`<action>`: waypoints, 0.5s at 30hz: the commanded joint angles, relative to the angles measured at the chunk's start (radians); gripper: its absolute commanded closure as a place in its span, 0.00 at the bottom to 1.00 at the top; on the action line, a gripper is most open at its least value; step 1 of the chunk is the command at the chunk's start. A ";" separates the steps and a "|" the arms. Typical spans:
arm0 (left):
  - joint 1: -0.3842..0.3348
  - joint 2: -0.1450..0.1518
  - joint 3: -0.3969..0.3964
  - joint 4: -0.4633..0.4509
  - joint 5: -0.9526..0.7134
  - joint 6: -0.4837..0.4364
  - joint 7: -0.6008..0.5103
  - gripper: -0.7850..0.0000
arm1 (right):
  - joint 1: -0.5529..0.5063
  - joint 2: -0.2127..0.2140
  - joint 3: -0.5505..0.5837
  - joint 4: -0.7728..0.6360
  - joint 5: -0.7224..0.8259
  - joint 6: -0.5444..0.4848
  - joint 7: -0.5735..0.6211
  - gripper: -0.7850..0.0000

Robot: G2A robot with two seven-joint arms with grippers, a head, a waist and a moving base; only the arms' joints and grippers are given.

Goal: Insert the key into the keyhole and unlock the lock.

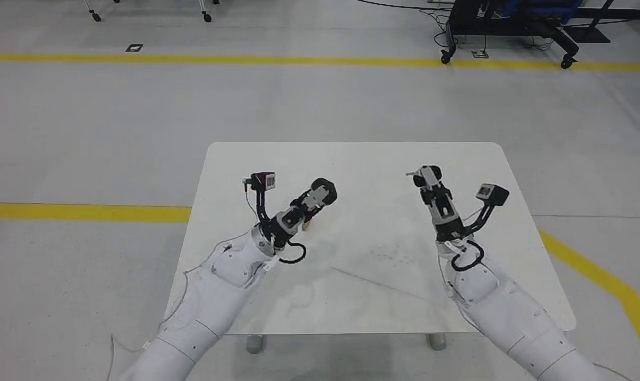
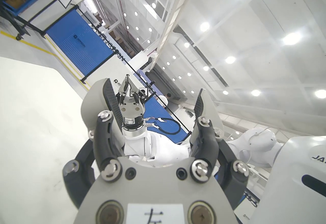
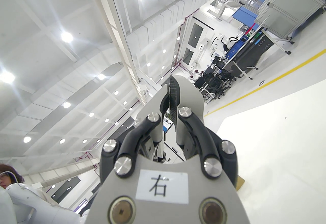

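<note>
My right gripper [image 3: 173,80] is held above the table [image 1: 380,271] with its tips pointing upward. It is shut on a thin dark flat piece [image 3: 168,97] seen edge-on, which looks like the key. In the top view the right gripper [image 1: 418,174] sits over the table's far right part. My left gripper [image 2: 154,87] is open with nothing between its fingers, and is also tilted upward. It [image 1: 322,193] hovers over the table's middle left. Across from it the right gripper [image 2: 126,81] shows with its tips together. A small brownish thing [image 1: 311,219] lies under the left wrist, mostly hidden.
The white table's near half [image 1: 370,291] is bare apart from faint marks. A tan object [image 3: 240,182] pokes out beside the right gripper's body. Yellow floor lines [image 1: 300,59] and wheeled racks [image 1: 510,26] lie beyond the table.
</note>
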 commanded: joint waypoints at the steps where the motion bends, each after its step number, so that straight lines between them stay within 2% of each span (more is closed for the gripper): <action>1: -0.018 -0.006 0.015 0.012 -0.021 0.026 -0.017 0.50 | -0.016 -0.003 0.004 -0.022 -0.013 0.021 0.012 1.00; 7: -0.056 -0.019 0.035 0.040 0.017 0.126 -0.026 0.59 | -0.042 -0.017 0.017 -0.060 -0.067 0.068 0.020 1.00; 15: -0.086 -0.038 0.068 0.052 0.135 0.183 0.010 0.56 | -0.030 -0.045 -0.009 -0.053 -0.068 0.100 0.090 1.00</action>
